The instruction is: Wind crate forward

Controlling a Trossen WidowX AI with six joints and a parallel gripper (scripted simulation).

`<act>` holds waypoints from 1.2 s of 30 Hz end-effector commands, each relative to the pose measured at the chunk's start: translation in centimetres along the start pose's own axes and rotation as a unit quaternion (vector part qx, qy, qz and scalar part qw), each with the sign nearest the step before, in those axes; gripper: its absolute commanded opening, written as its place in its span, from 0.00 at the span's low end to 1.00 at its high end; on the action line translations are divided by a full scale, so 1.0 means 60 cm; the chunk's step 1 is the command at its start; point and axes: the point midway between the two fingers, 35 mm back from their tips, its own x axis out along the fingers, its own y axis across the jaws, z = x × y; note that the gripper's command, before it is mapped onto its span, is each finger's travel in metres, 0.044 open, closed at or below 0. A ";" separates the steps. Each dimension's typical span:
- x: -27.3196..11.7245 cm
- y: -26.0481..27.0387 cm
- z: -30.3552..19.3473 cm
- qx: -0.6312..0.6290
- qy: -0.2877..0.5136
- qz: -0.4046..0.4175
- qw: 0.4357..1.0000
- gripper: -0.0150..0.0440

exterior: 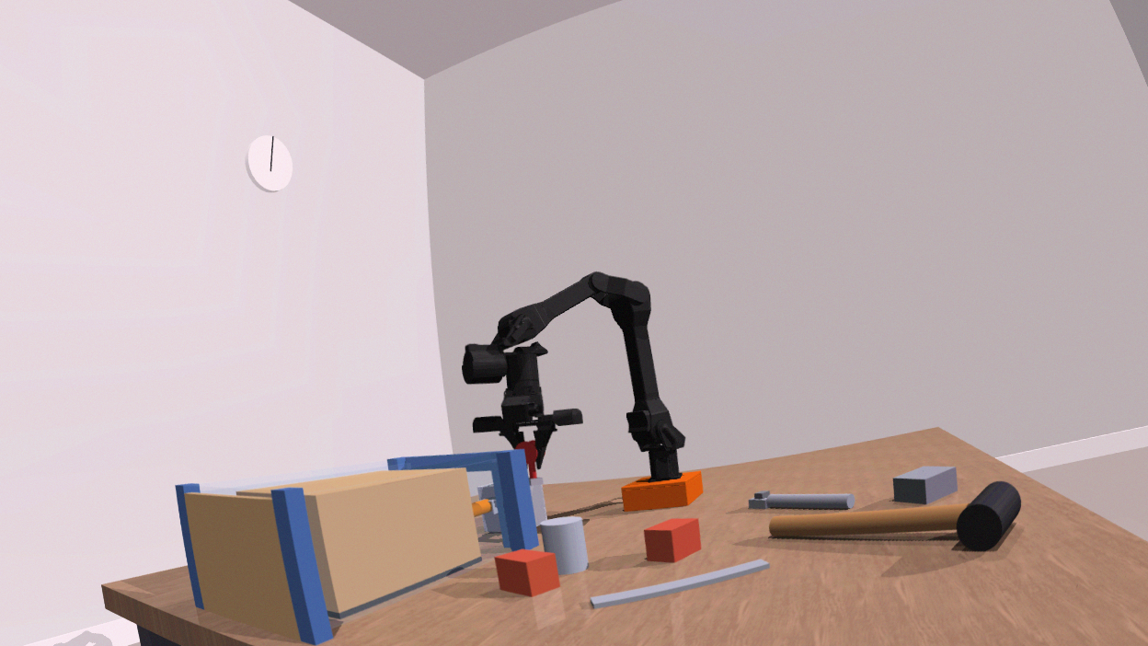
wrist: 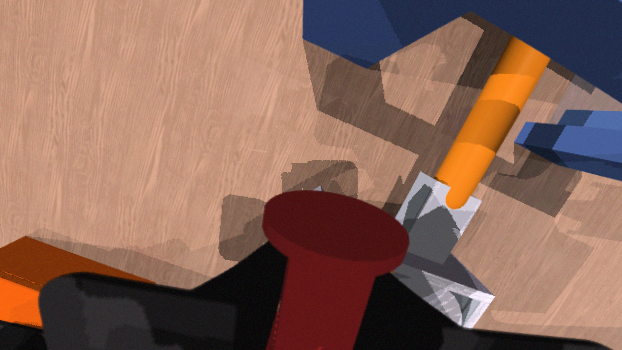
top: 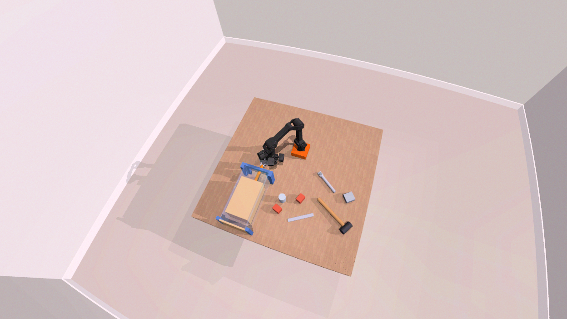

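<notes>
My gripper [exterior: 531,455] [wrist: 315,243] is shut on the red grip of the winch handle [exterior: 527,447] [wrist: 332,225], upright, beside the grey winch [exterior: 494,513] [wrist: 432,225]. The handle's lower end and the winch's round hole are hidden, so I cannot tell whether the key is seated. An orange strap [top: 258,174] [exterior: 481,507] [wrist: 482,130] runs from the winch toward the tan crate [top: 246,198] [exterior: 401,534]. The crate sits flat inside the clear-panelled cubby, with a gap between its front and the blue steel frame [top: 257,168] [exterior: 515,506] at the mouth.
Right of the cubby are a grey cylinder [top: 281,197] [exterior: 565,546], two red blocks [top: 300,197] [top: 277,208] and a flat grey bar [top: 300,217]. Farther right lie a wrench-like tool [top: 327,182], a mallet [top: 330,212] and a grey block [top: 349,196]. The arm's orange base [top: 300,152] stands behind.
</notes>
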 end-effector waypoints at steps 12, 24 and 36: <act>0.004 0.029 -0.040 0.002 0.014 0.015 1.000 0.25; 0.004 0.038 -0.060 0.002 0.015 0.015 1.000 0.25; 0.003 0.044 -0.080 0.002 0.015 0.015 1.000 0.25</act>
